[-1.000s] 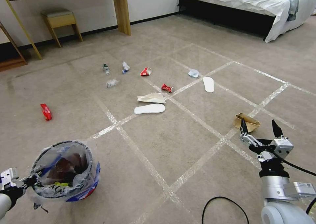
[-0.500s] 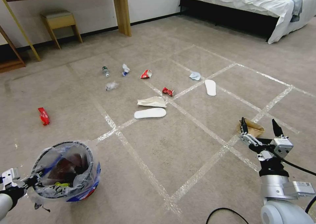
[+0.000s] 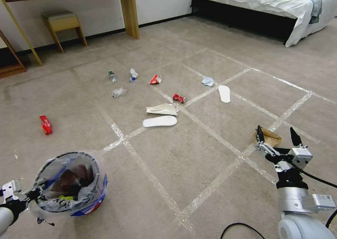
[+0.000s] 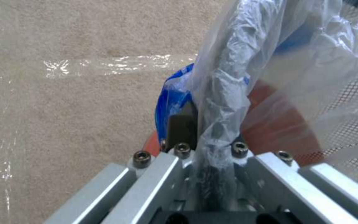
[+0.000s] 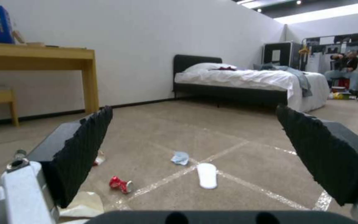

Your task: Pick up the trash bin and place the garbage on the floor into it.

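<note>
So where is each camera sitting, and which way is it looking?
Head view: high on the robot's head, looking forward and down at the floor with its garbage; the left gripper holding the trash bin and the open right gripper show.
Left wrist view: on the left wrist, looking along the gripper clamped on the bin's bag-covered rim.
Right wrist view: low on the right wrist, facing the bed; its fingers frame the picture.
Head and right wrist views share the crushed red can and a white insole.

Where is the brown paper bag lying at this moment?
In the head view, the brown paper bag lies on the floor at the right, just beyond the open right gripper, beside a tape line.
</note>
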You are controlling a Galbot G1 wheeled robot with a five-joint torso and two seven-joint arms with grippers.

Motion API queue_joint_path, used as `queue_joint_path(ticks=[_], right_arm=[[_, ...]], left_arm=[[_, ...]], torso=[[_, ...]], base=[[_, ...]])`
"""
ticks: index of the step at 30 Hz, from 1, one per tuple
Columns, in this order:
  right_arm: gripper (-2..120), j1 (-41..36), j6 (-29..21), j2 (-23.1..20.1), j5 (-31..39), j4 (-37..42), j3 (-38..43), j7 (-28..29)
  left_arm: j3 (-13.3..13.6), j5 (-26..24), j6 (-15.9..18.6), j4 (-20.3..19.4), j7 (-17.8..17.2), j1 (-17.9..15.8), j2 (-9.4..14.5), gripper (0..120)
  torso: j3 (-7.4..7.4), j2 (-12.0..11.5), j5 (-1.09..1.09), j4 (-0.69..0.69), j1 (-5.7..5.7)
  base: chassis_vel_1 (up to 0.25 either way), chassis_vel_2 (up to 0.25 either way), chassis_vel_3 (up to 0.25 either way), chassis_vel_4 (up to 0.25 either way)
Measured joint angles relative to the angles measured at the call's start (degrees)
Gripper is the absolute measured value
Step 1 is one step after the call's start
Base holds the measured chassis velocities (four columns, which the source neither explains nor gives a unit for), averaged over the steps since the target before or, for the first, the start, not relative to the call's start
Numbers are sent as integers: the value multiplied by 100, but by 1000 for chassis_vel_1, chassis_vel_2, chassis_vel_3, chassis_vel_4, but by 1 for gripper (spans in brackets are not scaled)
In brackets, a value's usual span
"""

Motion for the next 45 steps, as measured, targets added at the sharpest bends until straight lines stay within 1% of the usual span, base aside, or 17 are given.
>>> queue_joint_path(ticks=[27, 45], right_arm=[[100, 75, -27, -30, -25, -79, -36, -9], [100, 164, -29, -57, 38, -180, -60, -82]], left_arm=[[20, 79, -19, 69, 42, -10, -71, 1], [-40, 99, -28, 119, 58, -20, -86, 1]], torso=[[0, 0, 0, 0, 0], [0, 0, 0, 0, 0]], base=[[0, 0, 0, 0], [0, 0, 0, 0]])
